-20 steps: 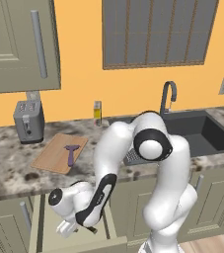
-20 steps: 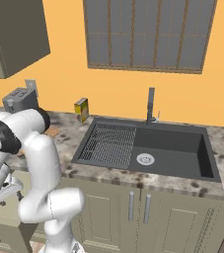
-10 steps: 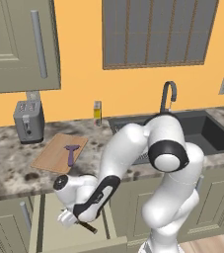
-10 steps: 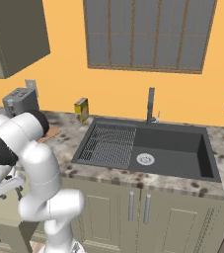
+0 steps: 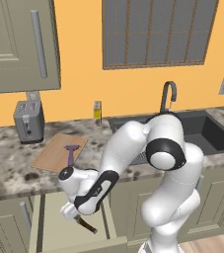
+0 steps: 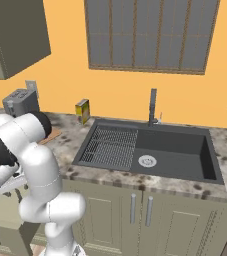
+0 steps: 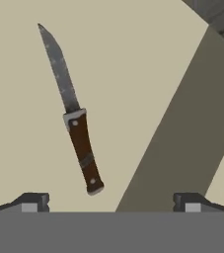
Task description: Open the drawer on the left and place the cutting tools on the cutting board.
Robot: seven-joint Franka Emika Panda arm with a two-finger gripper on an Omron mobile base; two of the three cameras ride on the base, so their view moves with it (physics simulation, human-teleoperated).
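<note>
While the drawer [image 5: 59, 232] stands pulled out below the table [image 5: 10, 163], the pincer [image 7: 111, 200] hangs inside it with its jaws spread wide and nothing between them. The knife [image 7: 71, 111] lies flat on the pale drawer floor just ahead of the fingertips [image 7: 32, 201], untouched, blade pointing away from the hand and dark handle nearest it, with bare floor on both sides of it. The drawer's wall [image 7: 182, 133] runs close along one side (a grey-olive band in the hand view), narrowing the room there. The purple peeler [image 5: 71, 153] lies on the cutting board [image 5: 54, 150], which sits on the table near its front edge, right beside the toaster [image 5: 28, 121].
</note>
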